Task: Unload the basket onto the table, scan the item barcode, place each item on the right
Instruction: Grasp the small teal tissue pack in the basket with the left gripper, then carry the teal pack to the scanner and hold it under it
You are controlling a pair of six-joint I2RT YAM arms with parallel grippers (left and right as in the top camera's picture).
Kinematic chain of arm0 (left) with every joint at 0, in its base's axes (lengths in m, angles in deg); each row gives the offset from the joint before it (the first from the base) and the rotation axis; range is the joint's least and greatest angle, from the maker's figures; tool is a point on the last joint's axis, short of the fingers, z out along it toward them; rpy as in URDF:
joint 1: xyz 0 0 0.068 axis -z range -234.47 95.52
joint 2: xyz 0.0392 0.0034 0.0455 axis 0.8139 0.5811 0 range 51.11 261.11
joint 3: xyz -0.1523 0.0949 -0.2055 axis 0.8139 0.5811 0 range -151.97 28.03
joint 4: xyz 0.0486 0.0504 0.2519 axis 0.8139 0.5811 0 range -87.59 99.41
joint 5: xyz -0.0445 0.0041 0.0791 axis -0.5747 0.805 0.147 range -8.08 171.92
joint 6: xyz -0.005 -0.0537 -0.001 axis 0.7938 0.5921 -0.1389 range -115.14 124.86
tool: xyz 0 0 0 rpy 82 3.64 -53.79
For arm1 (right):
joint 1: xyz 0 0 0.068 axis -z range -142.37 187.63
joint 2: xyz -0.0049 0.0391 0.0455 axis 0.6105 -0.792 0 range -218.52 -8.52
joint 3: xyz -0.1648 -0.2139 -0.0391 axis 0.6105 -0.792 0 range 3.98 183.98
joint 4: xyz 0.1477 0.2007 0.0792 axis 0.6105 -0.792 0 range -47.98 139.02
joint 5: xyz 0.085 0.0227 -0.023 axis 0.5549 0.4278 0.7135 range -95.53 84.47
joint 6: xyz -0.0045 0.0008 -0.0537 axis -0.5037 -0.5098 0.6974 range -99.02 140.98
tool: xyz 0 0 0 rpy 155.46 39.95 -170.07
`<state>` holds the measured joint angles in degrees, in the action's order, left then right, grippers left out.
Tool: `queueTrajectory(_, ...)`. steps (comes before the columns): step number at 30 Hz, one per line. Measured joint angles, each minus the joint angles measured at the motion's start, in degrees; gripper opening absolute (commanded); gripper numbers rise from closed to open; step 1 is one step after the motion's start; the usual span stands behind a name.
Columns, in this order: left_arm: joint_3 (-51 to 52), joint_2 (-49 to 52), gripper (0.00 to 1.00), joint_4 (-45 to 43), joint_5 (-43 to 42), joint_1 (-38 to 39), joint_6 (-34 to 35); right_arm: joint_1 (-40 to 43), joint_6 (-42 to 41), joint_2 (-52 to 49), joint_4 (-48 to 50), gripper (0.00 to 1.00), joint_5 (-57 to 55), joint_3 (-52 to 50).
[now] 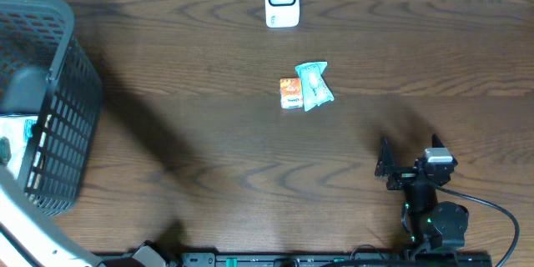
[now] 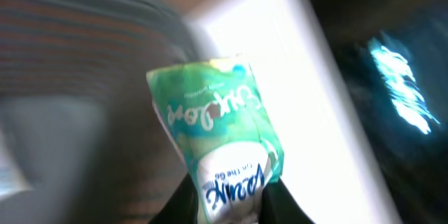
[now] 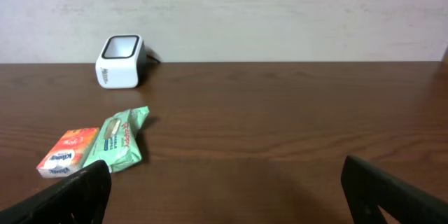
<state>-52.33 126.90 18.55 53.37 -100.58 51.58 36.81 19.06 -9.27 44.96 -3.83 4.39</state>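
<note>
A dark wooden table (image 1: 209, 150) fills the room's middle, with a pale wall (image 3: 280, 14) behind its far edge. At the far left stands a dark grey mesh basket (image 1: 62, 125), tipped a little, with something white and teal inside, too hidden to make out. Near the table's centre, a small orange box (image 1: 290, 93) lies flat, touching a green packet (image 1: 314, 86) on its right.

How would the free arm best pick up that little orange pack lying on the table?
Probably from straight above, with the open right gripper closing on the two short ends of the orange pack. It lies flat, and the green packet sits against one long side, leaving no room for a finger there.
</note>
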Motion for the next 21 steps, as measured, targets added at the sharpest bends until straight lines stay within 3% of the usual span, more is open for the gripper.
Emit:
queueTrajectory(5,0.0,0.0,0.07,-6.6,-9.7,11.6,2.5,0.0,0.0,0.0,0.0,0.99,0.0,0.0)
queueTrajectory(8,0.0,0.1,0.07,-7.1,-12.2,20.7,0.4,0.0,0.0,0.0,0.0,0.99,0.0,0.0)
queueTrajectory(16,0.0,3.8,0.07,-5.1,-13.6,45.6,-16.2,0.0,0.0,0.0,0.0,0.99,0.0,0.0)
queueTrajectory(21,0.0,9.2,0.07,-1.9,-8.5,56.6,-25.1,0.0,0.0,0.0,0.0,0.99,0.0,0.0)
